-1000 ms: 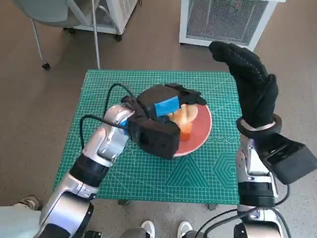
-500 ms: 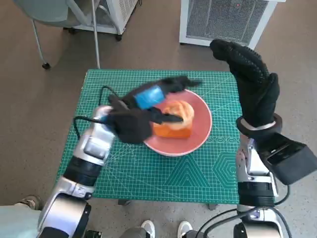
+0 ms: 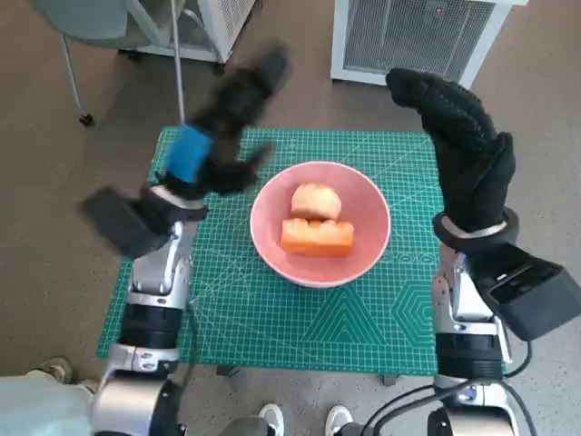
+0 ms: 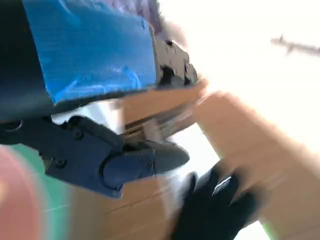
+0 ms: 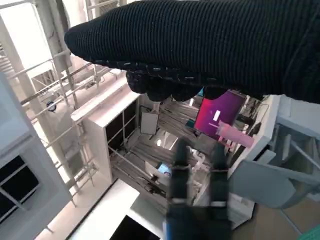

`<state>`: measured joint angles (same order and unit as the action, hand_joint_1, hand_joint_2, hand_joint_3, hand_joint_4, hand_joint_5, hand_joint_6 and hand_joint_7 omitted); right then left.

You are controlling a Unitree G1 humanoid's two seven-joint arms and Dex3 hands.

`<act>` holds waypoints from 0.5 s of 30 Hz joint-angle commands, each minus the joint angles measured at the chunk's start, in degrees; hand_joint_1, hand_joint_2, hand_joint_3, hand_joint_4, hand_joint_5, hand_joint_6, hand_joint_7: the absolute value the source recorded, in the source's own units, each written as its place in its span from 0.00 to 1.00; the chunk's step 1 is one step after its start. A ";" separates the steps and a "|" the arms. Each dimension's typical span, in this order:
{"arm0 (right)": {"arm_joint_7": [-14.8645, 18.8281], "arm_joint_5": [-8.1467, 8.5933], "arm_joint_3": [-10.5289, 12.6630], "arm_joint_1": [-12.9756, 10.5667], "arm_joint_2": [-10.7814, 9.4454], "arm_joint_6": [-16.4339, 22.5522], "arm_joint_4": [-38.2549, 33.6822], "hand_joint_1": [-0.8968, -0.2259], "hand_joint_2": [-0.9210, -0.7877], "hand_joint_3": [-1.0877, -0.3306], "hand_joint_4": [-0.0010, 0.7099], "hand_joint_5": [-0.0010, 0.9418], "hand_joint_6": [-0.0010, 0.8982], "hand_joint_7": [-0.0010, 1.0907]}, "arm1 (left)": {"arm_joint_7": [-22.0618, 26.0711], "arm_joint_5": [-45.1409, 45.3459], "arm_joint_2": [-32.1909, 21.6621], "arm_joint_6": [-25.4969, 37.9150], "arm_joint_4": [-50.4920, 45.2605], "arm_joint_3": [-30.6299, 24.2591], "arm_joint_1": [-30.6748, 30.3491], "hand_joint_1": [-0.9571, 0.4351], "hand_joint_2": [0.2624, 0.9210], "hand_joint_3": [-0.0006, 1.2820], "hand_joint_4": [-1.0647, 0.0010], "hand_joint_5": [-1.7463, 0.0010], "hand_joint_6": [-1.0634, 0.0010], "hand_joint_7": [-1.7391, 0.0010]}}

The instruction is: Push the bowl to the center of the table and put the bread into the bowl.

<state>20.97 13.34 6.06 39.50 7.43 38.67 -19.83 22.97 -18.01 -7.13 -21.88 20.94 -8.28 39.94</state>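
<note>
A pink bowl (image 3: pixel 366 243) sits near the middle of the green cutting mat (image 3: pixel 263 318). Inside it lie a pale round bread roll (image 3: pixel 314 201) and an orange bread slab (image 3: pixel 316 237). My left hand (image 3: pixel 224 124), black with blue tape, is raised above the mat's far left corner, blurred, fingers spread and holding nothing. My right hand (image 3: pixel 465 150) in the black glove stands upright above the mat's right edge, empty, fingers loosely extended. The left wrist view is blurred; its fingers (image 4: pixel 125 157) show apart. The right wrist view shows only the glove (image 5: pixel 210 45) and the room.
The small table stands on a brown floor. A white grilled unit (image 3: pixel 413 36) stands beyond the far edge, a chair leg and a pole (image 3: pixel 177 64) at the far left. Feet (image 3: pixel 304 420) show at the near edge.
My left hand has let go of the bread in the bowl, lifted and swung away to the far left. The right hand has stayed still.
</note>
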 commanded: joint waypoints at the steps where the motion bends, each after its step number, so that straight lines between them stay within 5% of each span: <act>1: -0.06 0.34 -0.30 -0.16 -0.04 -1.45 1.19 0.36 0.00 0.38 0.39 0.02 0.00 0.62 | 0.60 -1.85 0.37 -1.84 -2.96 -1.20 -1.57 0.14 1.00 0.45 0.77 0.97 0.75 0.91; 15: 1.38 2.31 -0.78 1.32 -0.13 -3.50 2.55 0.34 0.00 0.40 0.39 0.01 0.00 0.63 | 0.89 0.19 0.46 -4.19 -7.39 0.07 -4.20 0.14 1.00 0.43 0.77 0.98 0.75 0.92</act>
<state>21.61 15.47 5.63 40.91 7.45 35.90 -17.52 23.53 -18.24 -6.94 -25.26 14.33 -8.69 36.71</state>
